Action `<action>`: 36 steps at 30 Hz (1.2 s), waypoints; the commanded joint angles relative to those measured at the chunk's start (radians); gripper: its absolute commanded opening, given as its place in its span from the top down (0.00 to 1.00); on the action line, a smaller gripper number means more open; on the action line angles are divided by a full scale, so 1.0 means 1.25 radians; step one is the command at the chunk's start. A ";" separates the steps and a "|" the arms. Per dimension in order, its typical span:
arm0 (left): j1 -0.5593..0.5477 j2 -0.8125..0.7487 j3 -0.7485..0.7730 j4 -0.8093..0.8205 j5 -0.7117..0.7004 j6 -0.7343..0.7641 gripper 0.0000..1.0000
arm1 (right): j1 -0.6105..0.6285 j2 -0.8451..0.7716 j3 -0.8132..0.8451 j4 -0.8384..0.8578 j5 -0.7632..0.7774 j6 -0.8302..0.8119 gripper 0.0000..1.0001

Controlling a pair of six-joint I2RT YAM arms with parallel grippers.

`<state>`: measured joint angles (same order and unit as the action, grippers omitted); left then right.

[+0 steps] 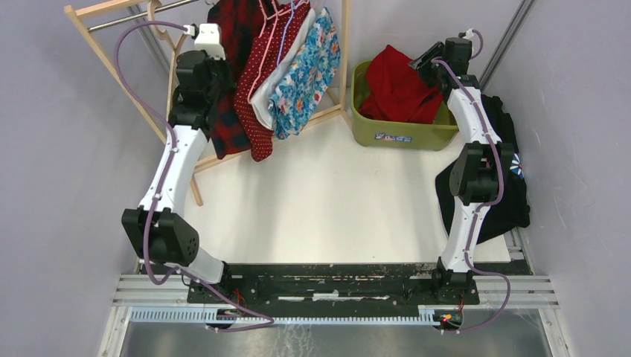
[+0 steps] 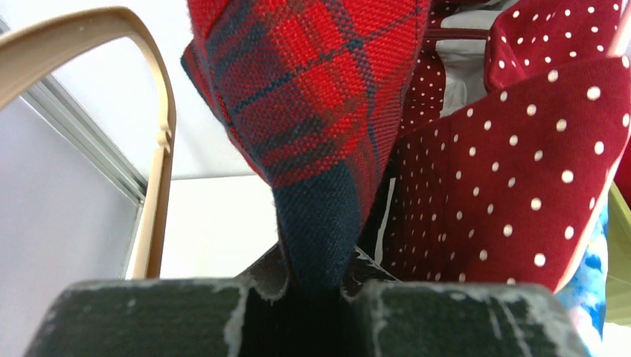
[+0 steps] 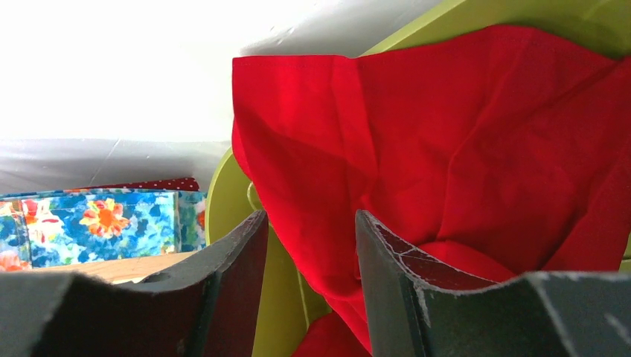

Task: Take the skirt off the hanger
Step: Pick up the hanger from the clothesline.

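1. Plaid skirt (image 2: 312,111), woven in red and navy checks, hangs at the left end of the light wooden clothes rack (image 1: 95,43), which stands at the far left of the white table (image 1: 335,208). Its hanger cannot be made out.
2. The left gripper (image 2: 316,286) is closed narrowly on the left side edge of the plaid skirt. The cloth is pinched between its dark, scuffed fingers (image 2: 446,320).
3. Just beside the skirt on the rack hang a dark red garment with white polka dots (image 2: 513,171) and a blue floral garment (image 1: 309,71).
4. The right gripper (image 3: 310,230) is at the lime-green plastic bin (image 1: 405,135) on the far right of the table. Its jaws stand about half apart and grip nothing.
5. A crumpled bright red cloth (image 3: 461,134) fills the bin and shows in the gap between those jaws. Whether the fingers touch it cannot be told.
6. A black cloth (image 1: 513,204) lies at the table's right edge, beside the right arm.
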<state>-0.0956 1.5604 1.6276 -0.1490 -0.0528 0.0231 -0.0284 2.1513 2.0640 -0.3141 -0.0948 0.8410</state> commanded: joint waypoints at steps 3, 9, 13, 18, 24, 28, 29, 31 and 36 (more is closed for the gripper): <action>0.003 -0.163 -0.068 0.247 -0.014 0.004 0.97 | -0.004 -0.040 0.008 0.032 -0.003 0.003 0.48; 0.004 -0.235 -0.136 0.124 0.016 0.042 0.97 | -0.002 -0.042 0.008 0.026 -0.003 -0.006 0.48; 0.003 -0.294 -0.180 -0.005 0.008 0.105 0.97 | -0.004 -0.056 0.004 0.015 0.001 -0.027 0.47; 0.008 -0.370 -0.287 -0.132 -0.007 0.147 0.97 | -0.004 -0.074 -0.006 0.012 -0.001 -0.038 0.48; 0.007 -0.452 -0.348 -0.278 0.078 0.136 0.97 | -0.003 -0.084 0.011 -0.001 -0.025 -0.083 0.48; 0.007 -0.516 -0.332 -0.432 0.149 0.214 0.97 | -0.004 -0.114 -0.002 -0.010 -0.047 -0.155 0.48; 0.006 -0.535 -0.331 -0.464 0.153 0.235 0.97 | -0.004 -0.130 -0.019 -0.004 -0.048 -0.166 0.47; -0.005 -0.575 -0.330 -0.527 0.180 0.273 0.97 | -0.003 -0.157 -0.053 0.009 -0.061 -0.174 0.47; -0.039 -0.596 -0.282 -0.602 0.339 0.304 0.97 | 0.008 -0.228 -0.155 0.099 -0.185 -0.204 0.53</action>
<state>-0.1123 0.8417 1.1778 -0.8944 0.1482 0.3092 -0.0280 1.9808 1.9408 -0.3199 -0.1917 0.6510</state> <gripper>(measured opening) 0.132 0.513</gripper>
